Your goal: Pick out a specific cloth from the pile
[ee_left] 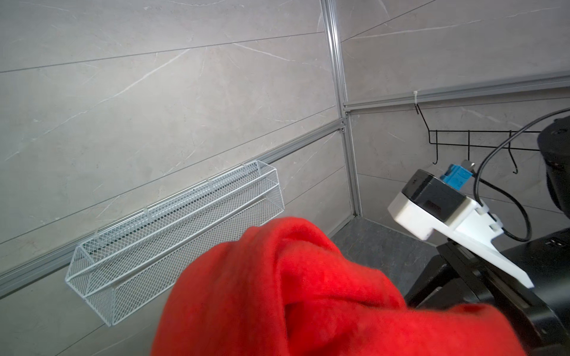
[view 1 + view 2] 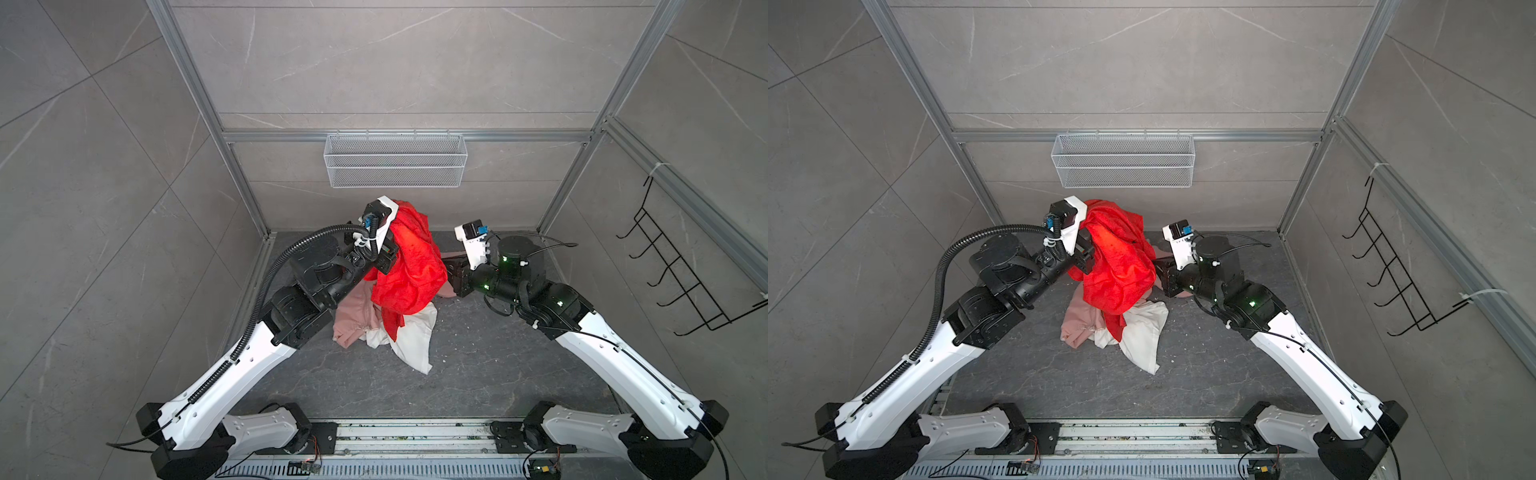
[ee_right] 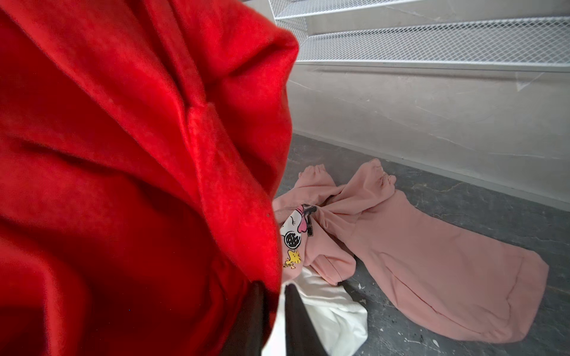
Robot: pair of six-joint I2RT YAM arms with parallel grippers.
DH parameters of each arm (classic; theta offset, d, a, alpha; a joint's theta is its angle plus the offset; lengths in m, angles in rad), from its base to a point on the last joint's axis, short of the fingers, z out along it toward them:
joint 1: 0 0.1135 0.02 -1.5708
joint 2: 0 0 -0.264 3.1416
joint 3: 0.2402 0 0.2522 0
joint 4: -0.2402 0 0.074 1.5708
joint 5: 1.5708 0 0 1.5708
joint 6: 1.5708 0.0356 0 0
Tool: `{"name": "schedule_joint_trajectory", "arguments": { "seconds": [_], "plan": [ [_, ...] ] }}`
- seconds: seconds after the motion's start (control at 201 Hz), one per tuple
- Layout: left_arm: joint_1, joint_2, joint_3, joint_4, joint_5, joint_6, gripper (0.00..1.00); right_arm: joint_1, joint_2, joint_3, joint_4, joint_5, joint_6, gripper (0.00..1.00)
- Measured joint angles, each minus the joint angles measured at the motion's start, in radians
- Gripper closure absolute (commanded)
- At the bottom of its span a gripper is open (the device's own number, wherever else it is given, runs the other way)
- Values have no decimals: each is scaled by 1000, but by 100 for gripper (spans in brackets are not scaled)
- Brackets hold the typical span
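Red cloth (image 3: 123, 154) fills about the left half of the right wrist view, bunched in thick folds close to the lens. In both top views it hangs from the left gripper (image 2: 388, 259), held up above the pile (image 2: 361, 328). That gripper's jaws are buried in the fabric but pressed together on it, as I read it. The right gripper (image 2: 453, 272) sits against the cloth's far edge. I cannot tell whether its jaws are parted or pinching anything.

Below, 2 garments lie on the floor (image 2: 478, 353): the pink sweatshirt (image 3: 431, 262), twisted and only partly flat, and the white cloth (image 3: 333, 311), crumpled beside it. The red tail (image 2: 392, 324) dangles over the white one, and I cannot tell whether it touches.

I judge the step to be the separation itself: target gripped and raised, not yet clear. Next I would carry it higher and off to 1 side, watching that the tail drags neither garment along.
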Motion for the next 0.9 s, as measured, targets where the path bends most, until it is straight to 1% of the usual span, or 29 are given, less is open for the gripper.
{"name": "schedule_joint_trajectory", "arguments": {
  "seconds": [0.075, 0.139, 0.199, 0.284, 0.324, 0.463, 0.488, 0.573, 0.627, 0.672, 0.901],
  "plan": [
    [2, 0, 0, -3, 0, -3, 100, -3, -2, -20, 5, -5, 7, 79],
    [2, 0, 0, -3, 2, -5, 100, -6, -8, -38, 13, -9, 11, 74],
    [2, 0, 0, -3, 3, -8, 100, -8, -18, -56, 17, -15, 16, 64],
    [4, 0, 0, -3, 6, -13, 100, -11, -36, -78, 18, -19, 30, 47],
    [6, 0, 0, -3, 6, -16, 100, -12, -43, -82, 14, -20, 25, 40],
    [11, 0, 0, -3, 7, -23, 100, -23, -85, -84, -4, -27, -6, 25],
    [11, 0, 0, -3, 7, -23, 100, -24, -95, -83, -11, -27, -10, 21],
    [13, 0, 0, -3, 7, -23, 100, -29, -121, -68, -57, -31, -55, 9],
    [13, 0, 0, -3, 7, -23, 100, -29, -124, -39, -95, -32, -75, 4],
    [13, 1, 0, -3, 8, -24, 100, -29, -124, -11, -122, -37, -102, 1],
    [13, 11, 0, -3, 9, -30, 100, -29, -126, 91, -219, -80, -171, 0]
  ]
}}
